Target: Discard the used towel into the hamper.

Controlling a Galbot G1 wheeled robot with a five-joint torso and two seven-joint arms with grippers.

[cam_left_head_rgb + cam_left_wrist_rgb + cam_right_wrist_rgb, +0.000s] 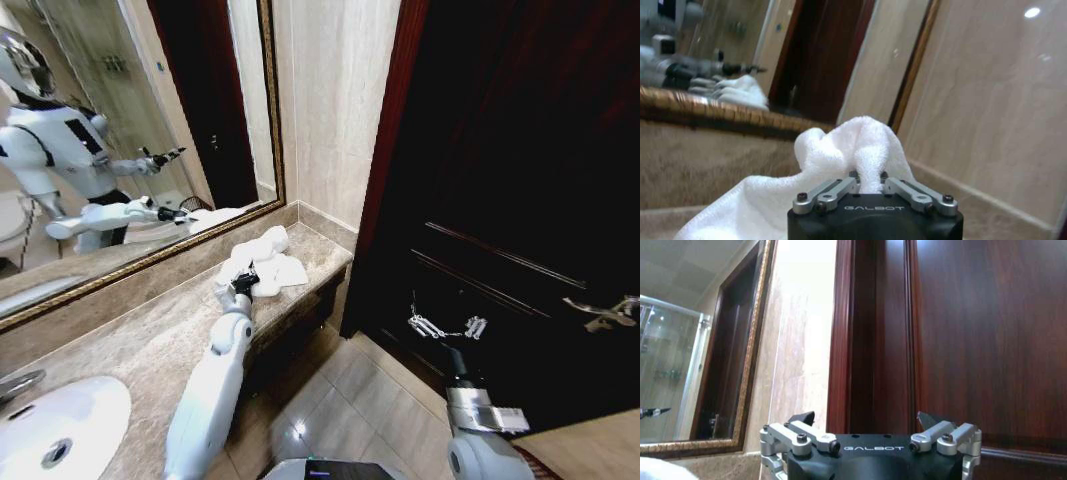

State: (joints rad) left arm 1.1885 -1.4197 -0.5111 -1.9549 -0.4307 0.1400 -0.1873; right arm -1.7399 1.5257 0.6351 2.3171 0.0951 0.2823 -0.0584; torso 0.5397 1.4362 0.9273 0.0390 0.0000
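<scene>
The used towel (265,262) is a crumpled white heap on the marble counter (140,345), near the counter's right end by the wall. My left gripper (240,287) reaches over the counter to the towel's near side. In the left wrist view the left gripper (869,179) is shut on a raised fold of the towel (840,150). My right gripper (446,326) hangs open over the floor in front of the dark door, holding nothing. In the right wrist view the right gripper (865,419) has its jaws wide apart. The hamper is out of view.
A white sink (60,430) with a faucet (18,384) sits at the counter's left end. A gold-framed mirror (120,120) runs behind the counter. A dark wooden door (500,150) with a handle (600,312) stands to the right. Tiled floor (340,400) lies below.
</scene>
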